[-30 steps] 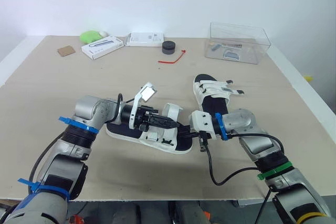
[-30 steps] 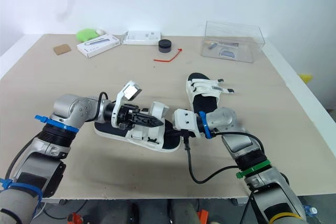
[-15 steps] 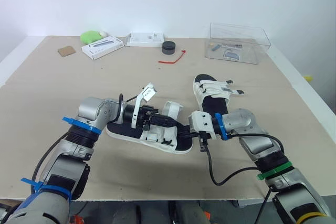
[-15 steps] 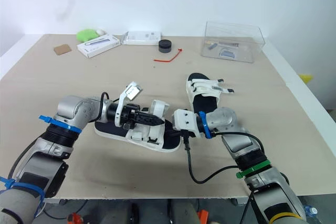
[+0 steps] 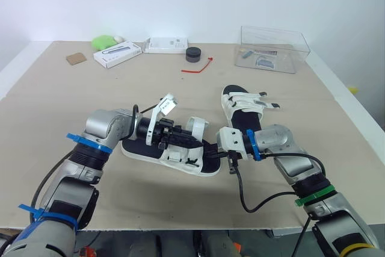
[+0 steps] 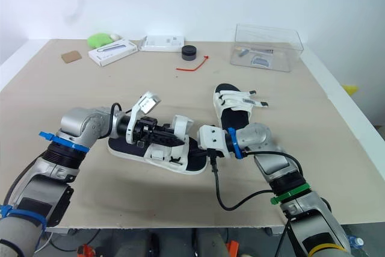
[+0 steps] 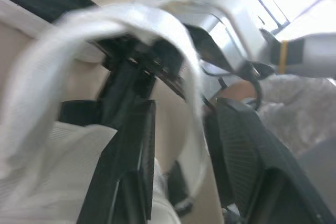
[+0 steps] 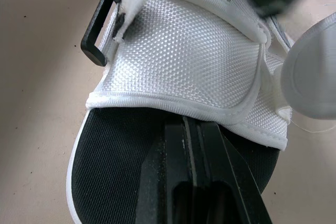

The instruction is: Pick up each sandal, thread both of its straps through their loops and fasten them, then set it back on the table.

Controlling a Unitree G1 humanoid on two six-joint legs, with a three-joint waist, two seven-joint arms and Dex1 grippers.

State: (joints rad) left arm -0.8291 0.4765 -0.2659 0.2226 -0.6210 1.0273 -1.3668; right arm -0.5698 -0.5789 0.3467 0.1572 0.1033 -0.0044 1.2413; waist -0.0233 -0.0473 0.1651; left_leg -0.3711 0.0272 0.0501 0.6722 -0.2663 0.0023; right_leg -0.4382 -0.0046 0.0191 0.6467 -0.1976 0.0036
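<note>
At the table's [image 5: 72,118] 6 o'clock edge, R gripper [image 8: 191,124], fingers pressed together, pins the near sandal's [image 5: 144,150] toe; L gripper [image 7: 186,111] is partly open round its strap [image 7: 105,24]. It should pinch the strap tip, then feed it thru the loop [image 8: 100,24]. 2nd sandal [image 5: 243,106] lies at 1 o'clock

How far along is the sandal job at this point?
Done, apparently: the far sandal lies on the table with both straps across it. In hand: the near sandal, right gripper pressing one end, jaws shut, left gripper open at a strap that stands loose. Left: threading and fastening its straps.
</note>
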